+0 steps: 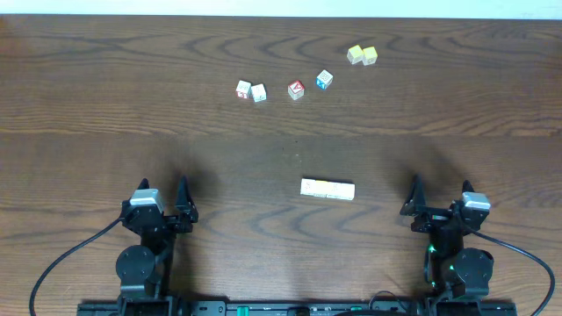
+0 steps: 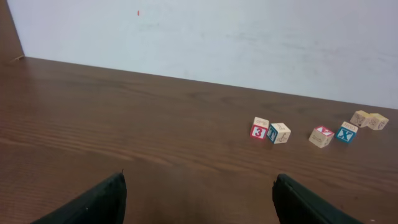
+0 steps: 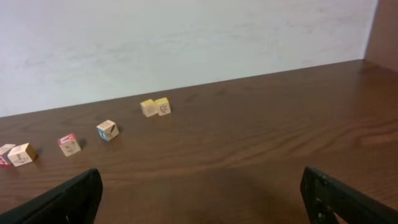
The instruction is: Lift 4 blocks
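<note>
Your four blocks (image 1: 327,189) sit in one tight row, touching side to side, flat on the desk (image 1: 88,105). The row is toward the front, closer to the right arm. Tops look cream with one yellowish, and I can't read the markings from overhead.

Left hand (image 1: 163,184) is spread wide and holds nothing, well left of the row. Right hand (image 1: 439,186) is also spread wide and empty, to the right of the row and not touching it.

Loose cubes lie further back:
- a touching pair (image 1: 250,90)
- a red-faced cube (image 1: 296,89)
- a blue-faced cube (image 1: 324,80)
- a yellow-green pair (image 1: 362,55), furthest back
</note>
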You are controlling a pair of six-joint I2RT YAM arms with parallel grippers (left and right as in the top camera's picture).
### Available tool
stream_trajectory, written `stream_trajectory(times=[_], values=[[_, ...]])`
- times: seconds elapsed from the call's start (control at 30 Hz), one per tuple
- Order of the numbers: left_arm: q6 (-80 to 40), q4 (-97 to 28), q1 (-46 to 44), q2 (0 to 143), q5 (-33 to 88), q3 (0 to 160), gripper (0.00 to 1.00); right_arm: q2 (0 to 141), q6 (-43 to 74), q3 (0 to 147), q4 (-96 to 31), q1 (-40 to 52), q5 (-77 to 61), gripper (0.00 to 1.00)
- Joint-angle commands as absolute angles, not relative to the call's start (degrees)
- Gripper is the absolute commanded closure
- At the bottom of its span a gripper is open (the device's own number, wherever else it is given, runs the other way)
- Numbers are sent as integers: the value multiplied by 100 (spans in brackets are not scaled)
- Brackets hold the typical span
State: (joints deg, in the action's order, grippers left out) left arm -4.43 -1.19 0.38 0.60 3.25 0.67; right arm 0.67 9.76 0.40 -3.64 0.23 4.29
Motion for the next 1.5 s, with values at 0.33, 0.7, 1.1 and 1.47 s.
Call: stream_trajectory(times=[0.33, 0.7, 1.1, 1.47], values=[[-364, -397, 73, 23, 276, 23, 24, 32, 893, 32, -388, -34, 405, 1], [-364, -397, 73, 23, 276, 23, 24, 45, 381, 32, -360, -45, 779, 1], [-364, -397, 73, 23, 276, 23, 24, 32, -226, 32, -346, -43, 961, 1], [-364, -397, 73, 23, 276, 23, 24, 32, -222, 32, -366, -45, 703, 1]])
